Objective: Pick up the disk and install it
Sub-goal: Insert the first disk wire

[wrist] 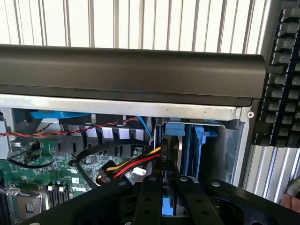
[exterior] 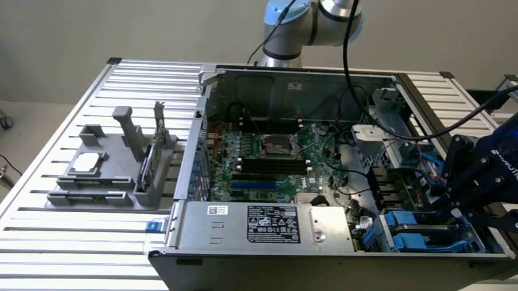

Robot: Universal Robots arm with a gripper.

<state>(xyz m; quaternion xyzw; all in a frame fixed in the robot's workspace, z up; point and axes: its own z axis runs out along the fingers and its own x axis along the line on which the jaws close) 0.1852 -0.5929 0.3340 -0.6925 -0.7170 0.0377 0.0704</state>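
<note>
The disk point(exterior: 421, 233), in its bright blue carrier, sits in the drive bay at the lower right of the exterior view, down inside the open computer case point(exterior: 242, 76). The gripper point(exterior: 461, 212) hangs right over that bay; in the wrist view its black fingers point(wrist: 147, 201) stand close together with a strip of blue carrier point(wrist: 168, 206) between them, so it looks clamped on the disk, though the contact itself is hard to make out.

On the black arm at the right edge there is white lettering, cut off and not readable. The power supply point(exterior: 267, 224) at the case's lower front carries a black label and a small white sticker, print too fine to read. A green motherboard point(exterior: 267, 157) fills the case floor. At the exterior view's left, a grey holder point(exterior: 97, 176) holds a square silver chip point(exterior: 87, 162) and an upright green card point(exterior: 150, 159).
</note>
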